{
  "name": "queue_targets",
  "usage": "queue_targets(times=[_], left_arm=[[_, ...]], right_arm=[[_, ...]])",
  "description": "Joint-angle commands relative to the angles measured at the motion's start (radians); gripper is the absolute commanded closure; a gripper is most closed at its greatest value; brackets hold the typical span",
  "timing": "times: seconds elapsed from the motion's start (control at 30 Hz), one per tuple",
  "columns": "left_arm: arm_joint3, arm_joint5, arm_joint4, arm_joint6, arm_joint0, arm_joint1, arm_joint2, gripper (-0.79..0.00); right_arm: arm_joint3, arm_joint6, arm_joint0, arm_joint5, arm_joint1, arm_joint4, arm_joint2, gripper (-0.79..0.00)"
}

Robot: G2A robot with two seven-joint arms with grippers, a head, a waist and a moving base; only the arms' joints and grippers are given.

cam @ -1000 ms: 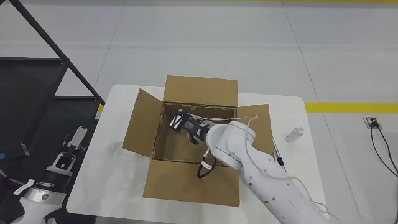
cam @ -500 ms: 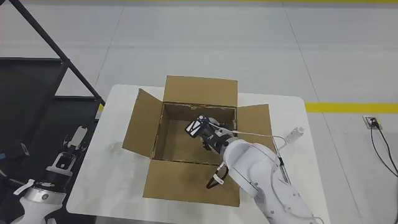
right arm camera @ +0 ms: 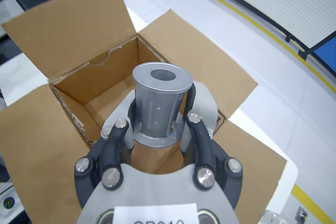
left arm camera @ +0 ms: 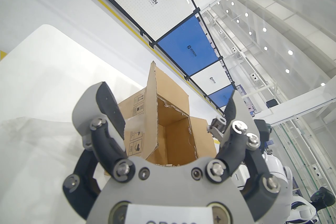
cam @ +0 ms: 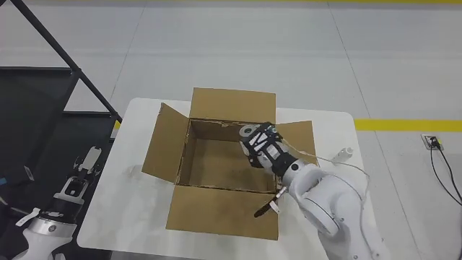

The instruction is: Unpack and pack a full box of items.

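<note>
- Now the right gripper (right arm camera: 161, 112), clamped on a grey flanged metal sleeve (right arm camera: 157, 104), has shifted from the cardboard box (cam: 232, 103) interior toward its right wall: unpacking is under way.
- Meanwhile the left gripper (left arm camera: 168, 101) stands wide open, empty.

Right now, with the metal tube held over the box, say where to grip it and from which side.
Grip the metal tube on its barrel, between its two flanges, coming side-on across its axis, as the right gripper does. The wider flanges at both ends would likely stop it sliding out.
</note>
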Motion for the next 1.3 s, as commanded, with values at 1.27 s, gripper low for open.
queue_targets(times=[1.27], left_arm=[[0.0, 0.0, 0.0, 0.0, 0.0, 0.0, 0.0, -0.785]], right_arm=[[0.638, -0.441, -0.29, -0.547, 0.125, 0.34, 0.669, 0.0]])
